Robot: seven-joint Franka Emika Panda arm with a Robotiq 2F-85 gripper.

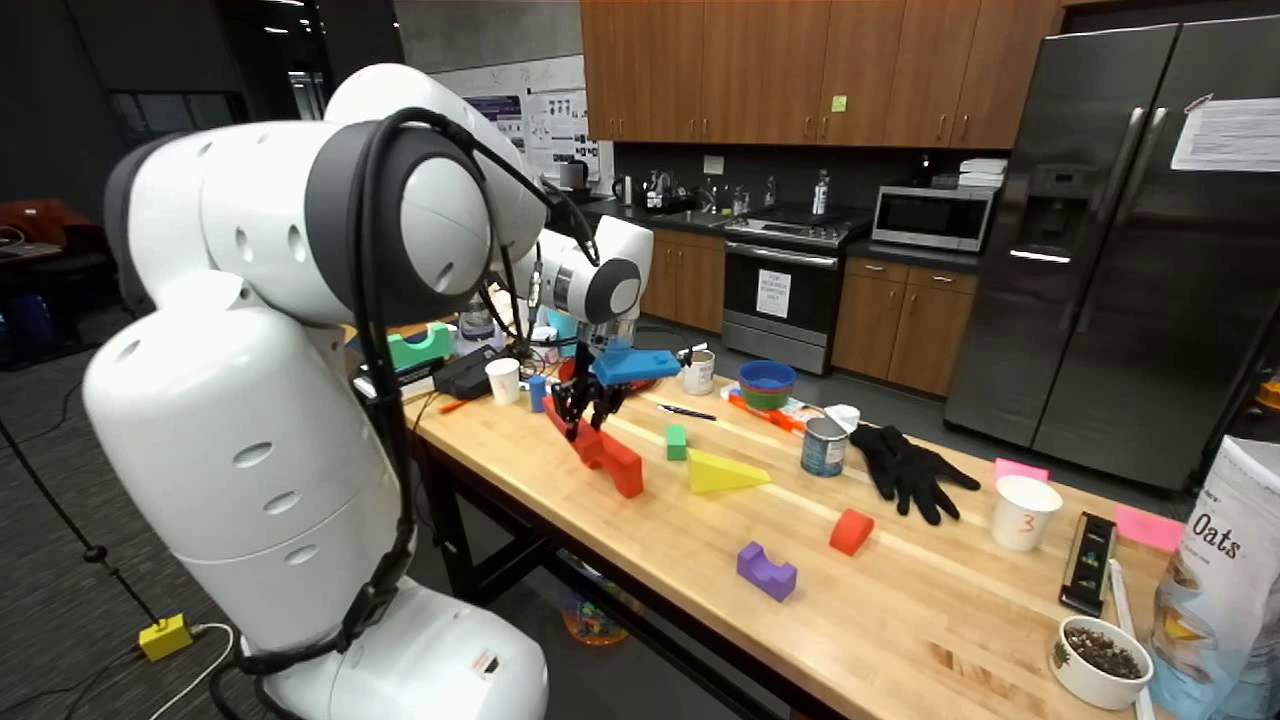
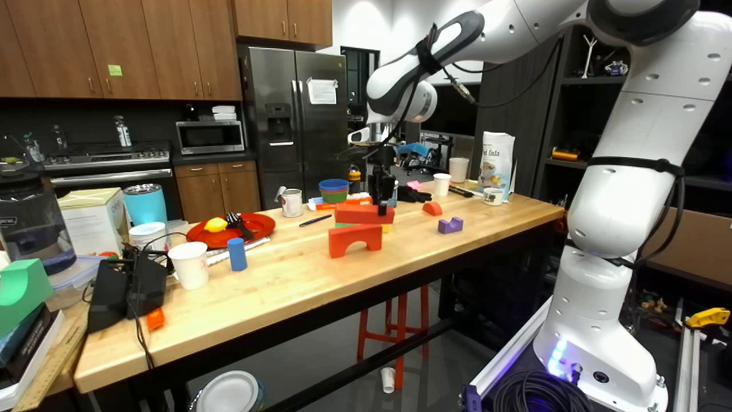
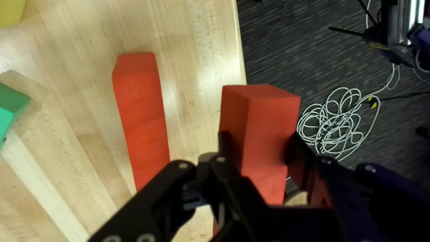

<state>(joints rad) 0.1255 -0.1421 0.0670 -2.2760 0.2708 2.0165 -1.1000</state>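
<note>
Wooden table (image 1: 690, 535) runs under the work, and my white arm (image 1: 190, 430) reaches over it in both exterior views. Red plate (image 2: 263, 226) lies on the table, well apart from my gripper (image 3: 260, 146), which has its 2 fingers pinching a red block (image 3: 265, 134) from opposite sides. I have that block hanging above the table, higher than the red arch (image 2: 354, 233), which stands nearby; the wrist view shows a gap between the 2. Yellow wedge (image 1: 720, 474) lies on the table near the arch. Purple notched block (image 1: 765, 575) sits farther along, then a red half-round (image 1: 852, 532), both well apart from my gripper. Smallest of these, the green block (image 1: 676, 445), sits just beside the wedge; can't tell if they touch.
</note>
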